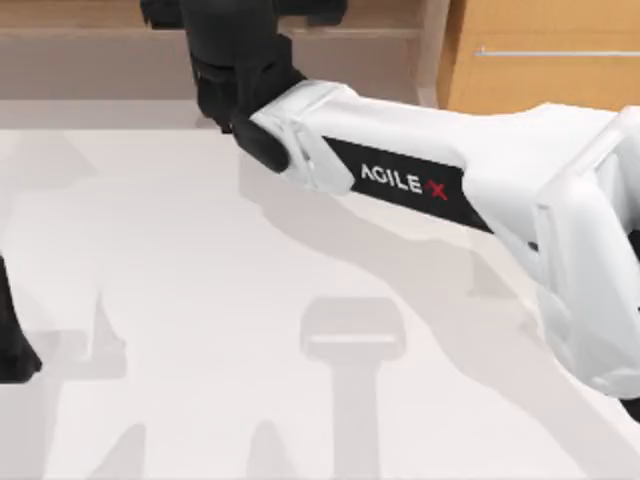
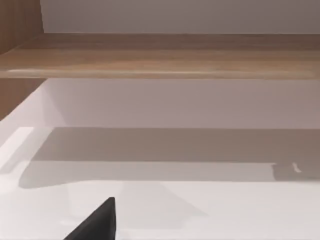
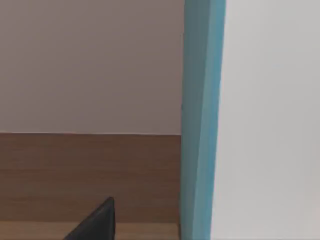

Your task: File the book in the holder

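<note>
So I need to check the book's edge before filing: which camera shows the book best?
The right wrist view: the narrow pale-blue book with a white side runs the frame's full height, close up, against the wooden surface. In the top view the right arm's black claw sits at the table's far edge, with no book discernible. The left wrist view gives table and wood.

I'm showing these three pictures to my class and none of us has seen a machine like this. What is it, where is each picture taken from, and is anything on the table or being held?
This is a rendered simulation of two AgileX robot arms at a white table. The top view looks down from above: the white right arm reaches across to the far edge, its black gripper at the wooden ledge. The left arm sits parked at the table's left edge. The other two pictures come from cameras on each wrist. The right wrist view shows a pale-blue book with a white face close to the camera, apparently carried, though the grip itself is out of sight. The left wrist view shows table and wooden ledge.
</note>
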Controlling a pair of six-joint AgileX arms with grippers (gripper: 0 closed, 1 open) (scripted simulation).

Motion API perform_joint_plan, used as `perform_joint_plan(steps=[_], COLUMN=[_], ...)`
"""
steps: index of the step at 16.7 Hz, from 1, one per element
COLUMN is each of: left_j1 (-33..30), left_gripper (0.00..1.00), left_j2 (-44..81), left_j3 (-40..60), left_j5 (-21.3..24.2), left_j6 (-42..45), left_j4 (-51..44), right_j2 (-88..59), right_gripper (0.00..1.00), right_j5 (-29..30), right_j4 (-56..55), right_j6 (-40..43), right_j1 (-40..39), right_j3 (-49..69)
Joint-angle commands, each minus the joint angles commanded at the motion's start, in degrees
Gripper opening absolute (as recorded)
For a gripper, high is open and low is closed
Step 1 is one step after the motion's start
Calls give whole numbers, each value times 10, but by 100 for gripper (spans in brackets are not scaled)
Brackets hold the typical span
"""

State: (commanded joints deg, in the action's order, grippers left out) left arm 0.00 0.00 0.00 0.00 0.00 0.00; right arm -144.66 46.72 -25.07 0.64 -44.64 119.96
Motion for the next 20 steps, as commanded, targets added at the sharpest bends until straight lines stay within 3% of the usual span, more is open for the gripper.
perform_joint_plan(steps=[9,20], left_j1=[0,0], left_gripper=[100,100], left_j2=[0,0], left_j3=[0,0], left_j5=[0,0], left_j6=[0,0], left_j4=[0,0], right_j2=[-35,-35], right_gripper=[100,17], right_j5=[-10,-10], right_j4=[30,30], right_j6=[1,1], right_j1=[10,10], right_j3=[65,65])
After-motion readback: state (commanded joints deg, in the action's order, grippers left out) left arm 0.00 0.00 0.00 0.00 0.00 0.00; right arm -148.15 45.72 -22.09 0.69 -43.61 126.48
